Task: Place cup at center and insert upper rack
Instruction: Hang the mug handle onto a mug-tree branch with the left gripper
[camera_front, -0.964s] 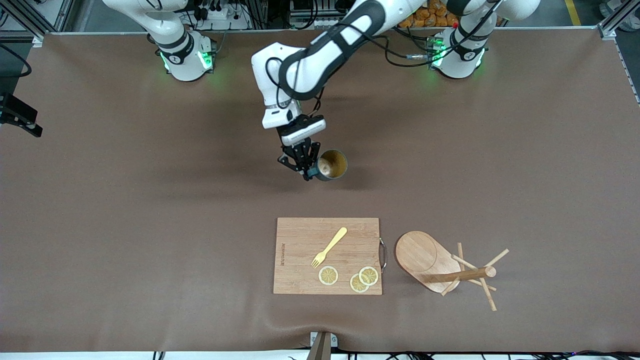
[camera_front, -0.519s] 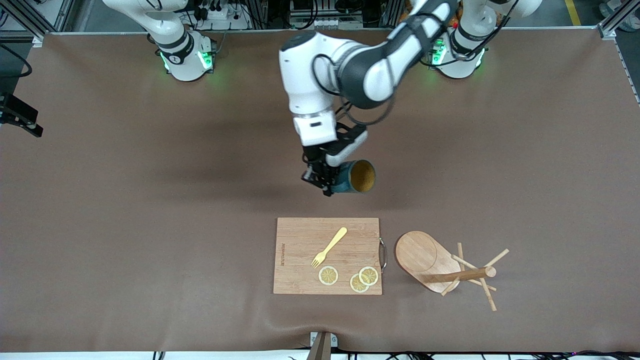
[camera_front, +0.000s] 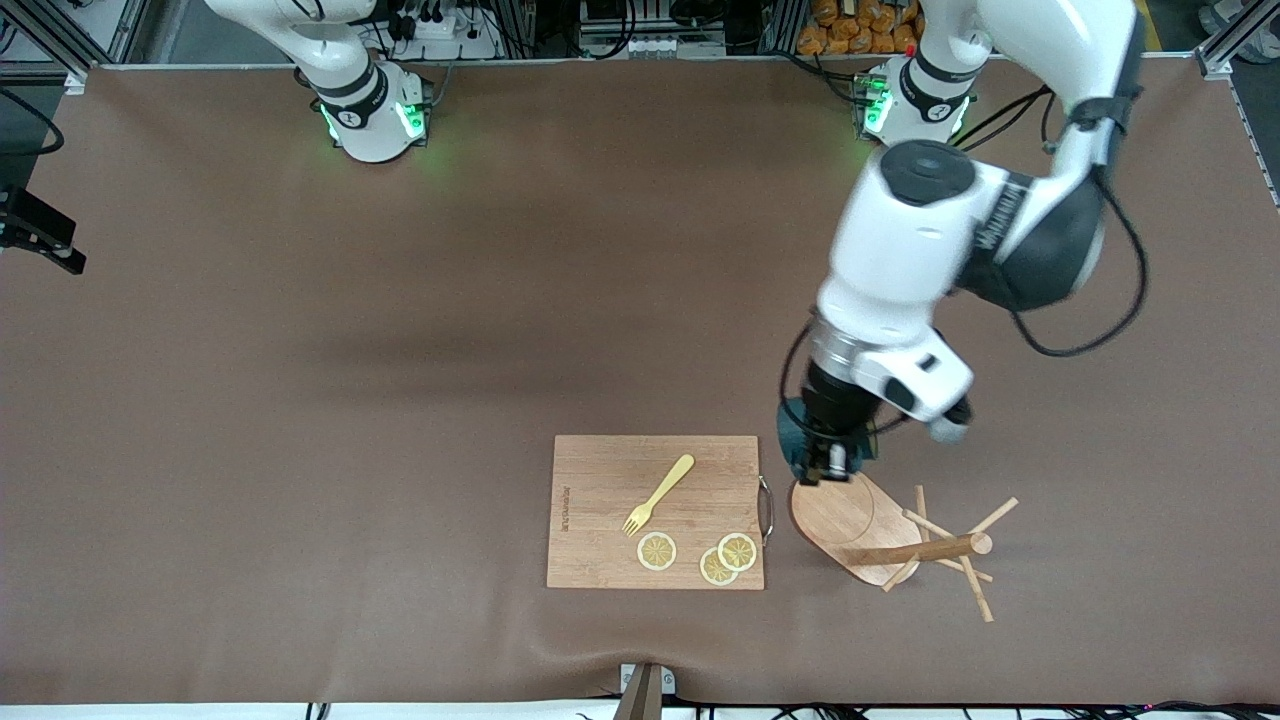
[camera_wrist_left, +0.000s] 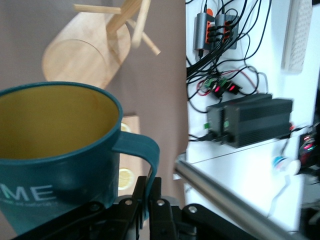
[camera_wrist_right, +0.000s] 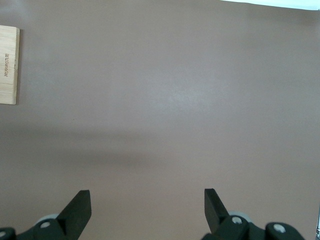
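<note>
The cup (camera_front: 793, 440), dark teal with a mustard-yellow inside, hangs in the air over the edge of the upper rack's oval base. My left gripper (camera_front: 830, 468) is shut on its loop handle (camera_wrist_left: 142, 150), which is pinched between the black fingers (camera_wrist_left: 137, 192). White letters show on the cup's side (camera_wrist_left: 30, 192). The upper rack (camera_front: 860, 530), a light wooden mug tree, stands upright on its flat base with post and pegs (camera_front: 950, 548) rising from it; its base (camera_wrist_left: 82, 60) shows past the cup's rim. My right gripper (camera_wrist_right: 147, 200) waits open over bare mat.
A wooden cutting board (camera_front: 600, 530) lies beside the rack, toward the right arm's end, carrying a yellow fork (camera_front: 658, 495) and three lemon slices (camera_front: 657, 551). Its corner (camera_wrist_right: 9, 65) shows in the right wrist view. The brown mat (camera_front: 300, 450) covers the table.
The left arm has swung the cup from over the table's middle toward the left arm's end, to above the rack's base. The cup has turned. The right gripper has stayed put.
</note>
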